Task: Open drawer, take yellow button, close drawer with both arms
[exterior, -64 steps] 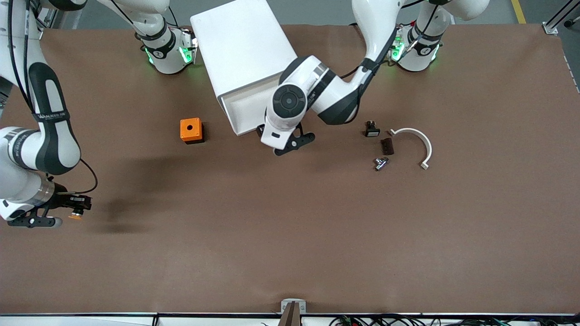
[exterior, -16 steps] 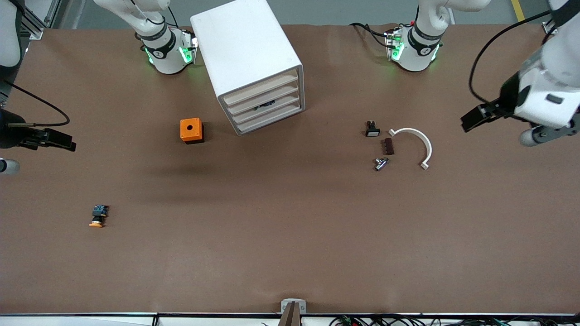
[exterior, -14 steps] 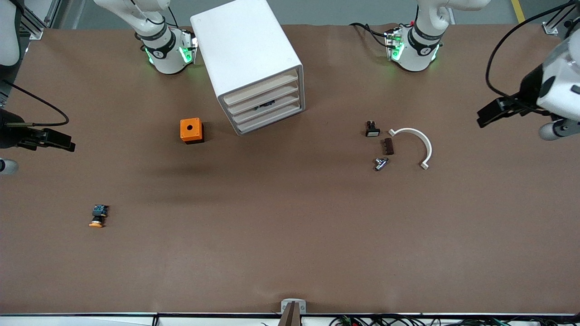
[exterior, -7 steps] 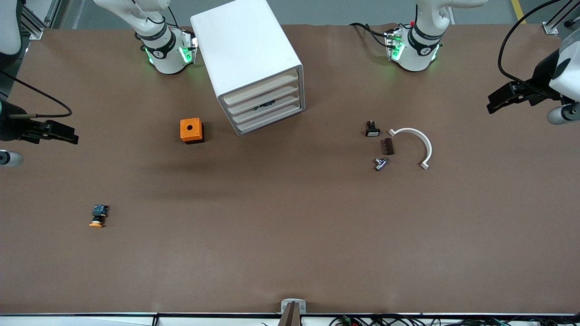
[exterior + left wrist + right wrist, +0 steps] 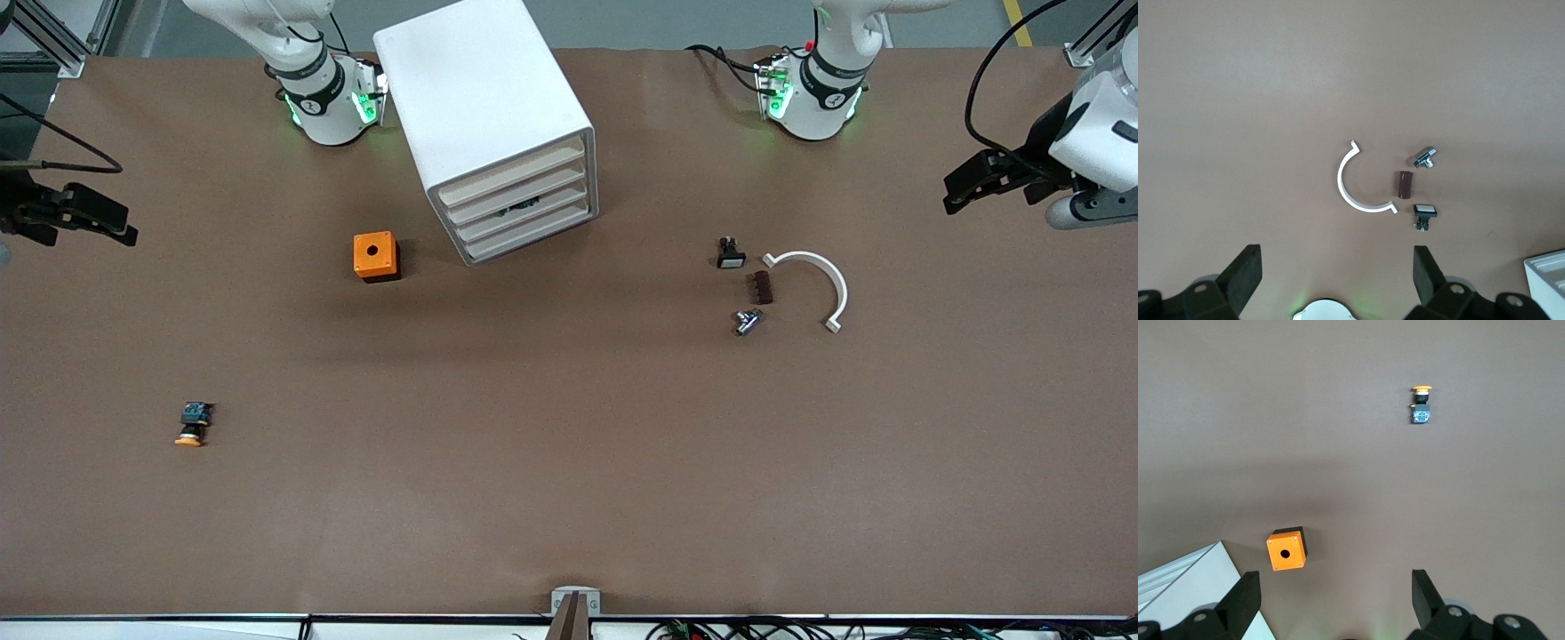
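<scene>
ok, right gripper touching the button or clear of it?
Apart. In the front view the open right gripper hangs at the right arm's end of the table, with bare table between it and the button; the right wrist view shows the button lying alone.

A brown table (image 5: 569,462) fills the view, grey floor (image 5: 640,22) above it.

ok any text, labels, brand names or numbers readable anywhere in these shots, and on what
None can be read.
right arm base: a small dark round mark on the collar, too small to read.
left arm base: the same kind of mark, too small to read.
orange box, button, cabinet: no lettering visible in any view.
</scene>
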Available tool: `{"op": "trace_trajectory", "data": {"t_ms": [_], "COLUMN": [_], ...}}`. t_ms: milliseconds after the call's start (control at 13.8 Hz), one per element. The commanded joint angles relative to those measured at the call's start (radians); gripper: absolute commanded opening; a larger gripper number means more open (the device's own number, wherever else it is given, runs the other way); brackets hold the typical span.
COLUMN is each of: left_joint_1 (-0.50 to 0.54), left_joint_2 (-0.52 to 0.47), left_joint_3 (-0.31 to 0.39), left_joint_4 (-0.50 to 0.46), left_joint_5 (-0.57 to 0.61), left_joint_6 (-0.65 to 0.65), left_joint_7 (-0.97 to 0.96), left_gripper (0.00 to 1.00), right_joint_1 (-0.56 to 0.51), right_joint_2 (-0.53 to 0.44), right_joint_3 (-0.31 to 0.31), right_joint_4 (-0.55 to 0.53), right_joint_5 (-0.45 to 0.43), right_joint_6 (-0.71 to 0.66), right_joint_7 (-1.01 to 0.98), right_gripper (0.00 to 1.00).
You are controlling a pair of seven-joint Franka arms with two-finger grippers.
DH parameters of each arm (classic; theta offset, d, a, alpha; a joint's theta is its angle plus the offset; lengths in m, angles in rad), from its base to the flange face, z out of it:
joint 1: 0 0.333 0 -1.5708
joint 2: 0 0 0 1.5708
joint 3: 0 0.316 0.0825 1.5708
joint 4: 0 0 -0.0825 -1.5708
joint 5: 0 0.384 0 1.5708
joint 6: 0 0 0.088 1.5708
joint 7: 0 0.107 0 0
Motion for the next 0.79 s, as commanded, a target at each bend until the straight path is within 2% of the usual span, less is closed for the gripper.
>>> {"op": "trace_trajectory", "data": {"t_ms": [0, 289, 578, 722], "left_joint_1": [0.012, 0.011, 0.015, 0.015], "left_joint_2": [-0.04, -0.042, -0.034, -0.034], "left_joint_3": [-0.018, -0.025, -0.019, -0.018], "left_joint_4": [-0.037, -0.02, 0.008, 0.012], "left_joint_5": [0.02, 0.02, 0.02, 0.02], "left_joint_6": [0.017, 0.017, 0.015, 0.015], "left_joint_7": [0.023, 0.023, 0.056, 0.078], "left_gripper": [1.0, 1.0, 1.0, 1.0], "right_joint_1": [0.029, 0.022, 0.016, -0.004], "right_joint_2": [-0.056, -0.128, -0.157, -0.165], "right_joint_3": [-0.004, -0.01, -0.013, -0.013], "right_joint_4": [-0.068, -0.181, -0.228, -0.238], "right_joint_5": [0.01, 0.01, 0.011, 0.038], "right_joint_6": [0.016, 0.077, 0.102, 0.113], "right_joint_7": [0.004, 0.001, -0.005, -0.005], "right_gripper": [1.0, 1.0, 1.0, 1.0]}}
